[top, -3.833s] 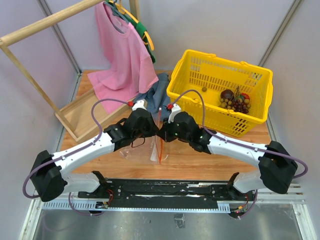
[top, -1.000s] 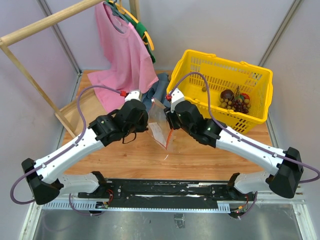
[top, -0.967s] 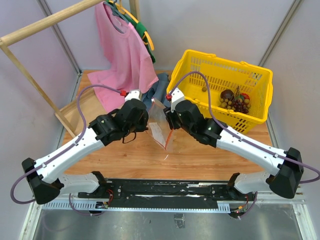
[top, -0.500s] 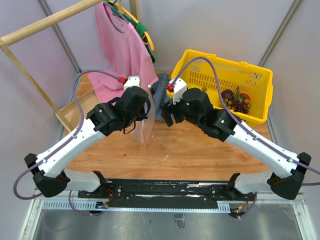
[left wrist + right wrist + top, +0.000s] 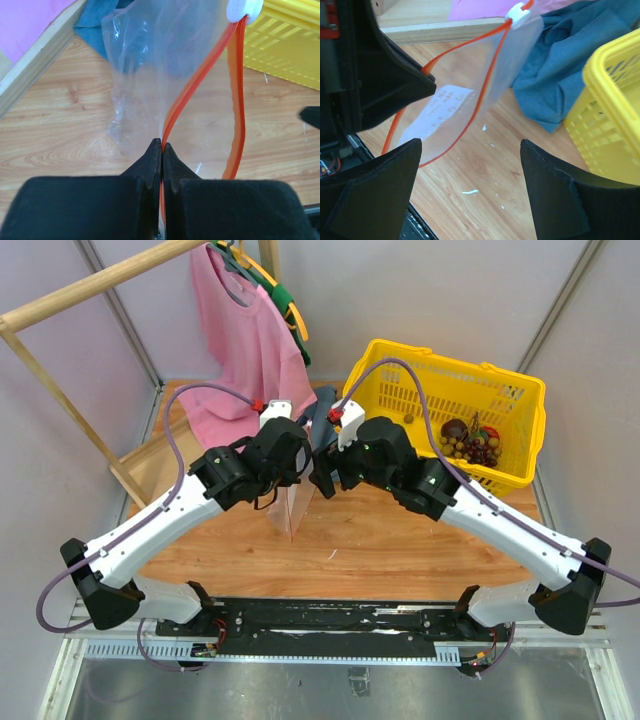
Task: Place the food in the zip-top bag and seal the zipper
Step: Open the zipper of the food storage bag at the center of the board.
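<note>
From above, the zip-top bag [image 5: 288, 512] shows only as a clear sliver below the two wrists, its mouth hidden under them, and most of the blue cloth [image 5: 318, 408] lies behind the arms. The food [image 5: 470, 440] in the yellow basket [image 5: 450, 352] is too small to sort piece from piece; a tiny round speck [image 5: 408, 419] elsewhere in the basket cannot be identified. In the left wrist view the zipper [image 5: 197, 85] vanishes between the pressed fingers of the left end effector [image 5: 162, 146], and the white slider [image 5: 245, 7] is cut by the top edge. In the right wrist view the label [image 5: 447, 107] carries print too blurred to read.
</note>
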`<state>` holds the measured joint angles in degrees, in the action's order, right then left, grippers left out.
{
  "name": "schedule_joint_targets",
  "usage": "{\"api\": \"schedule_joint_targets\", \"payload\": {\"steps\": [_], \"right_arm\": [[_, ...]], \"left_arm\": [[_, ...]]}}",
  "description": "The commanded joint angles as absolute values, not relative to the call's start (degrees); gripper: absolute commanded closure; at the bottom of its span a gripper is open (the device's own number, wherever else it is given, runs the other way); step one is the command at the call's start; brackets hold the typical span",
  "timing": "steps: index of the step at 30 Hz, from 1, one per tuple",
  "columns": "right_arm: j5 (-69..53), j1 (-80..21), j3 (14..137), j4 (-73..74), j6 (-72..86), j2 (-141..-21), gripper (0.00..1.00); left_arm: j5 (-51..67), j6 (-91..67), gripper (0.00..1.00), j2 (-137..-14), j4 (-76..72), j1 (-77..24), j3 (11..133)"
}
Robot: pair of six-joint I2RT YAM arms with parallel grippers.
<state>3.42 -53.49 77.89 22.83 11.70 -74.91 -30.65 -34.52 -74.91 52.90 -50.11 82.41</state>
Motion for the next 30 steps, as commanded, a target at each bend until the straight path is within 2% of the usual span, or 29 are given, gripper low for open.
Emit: {"api": "schedule_joint_targets", "payload": {"steps": [1,5,8,13,14,16,21,23,27,30], "right_arm": [[1.1,-52.4,74.4,14.7,18.8,-77.4,0.2],[4.0,-52.4,73.7,13.6,20.9,-81.3,0.25],[8.8,-50.7,71.9,15.7,22.1,-83.1,0.38],[10.7,-47.9,68.0,15.8,23.8,-81.3,0.77],[11.7,-47.8,67.7,15.9,23.6,-80.8,0.88],[14.8,-47.7,67.4,17.0,23.4,-79.7,0.99],[18.0,-47.3,66.9,17.4,23.9,-77.7,0.99],[16.1,-47.4,66.2,15.9,25.6,-77.2,0.99],[14.6,-48.2,64.1,12.2,29.7,-76.5,1.0],[14.6,-48.9,62.9,10.2,32.3,-76.0,0.99]], "left_arm": [[-29.2,-35.1,1.0,-74.9,49.0,-50.4,81.6],[-28.3,-35.4,1.0,-74.5,48.6,-50.4,81.1],[-29.1,-35.7,1.0,-73.2,49.3,-50.4,80.6],[-31.7,-36.5,1.0,-71.3,51.7,-50.4,78.4],[-32.4,-36.7,1.0,-71.0,52.1,-50.4,77.9],[-33.7,-37.5,1.0,-70.5,53.4,-50.4,76.9],[-38.8,-40.7,0.97,-69.6,58.2,-50.3,76.1],[-37.1,-41.0,0.89,-69.0,56.2,-50.3,75.3],[-30.2,-41.8,0.8,-66.5,46.2,-50.3,70.4],[-26.4,-43.6,0.67,-65.1,39.2,-50.3,66.4]]}}
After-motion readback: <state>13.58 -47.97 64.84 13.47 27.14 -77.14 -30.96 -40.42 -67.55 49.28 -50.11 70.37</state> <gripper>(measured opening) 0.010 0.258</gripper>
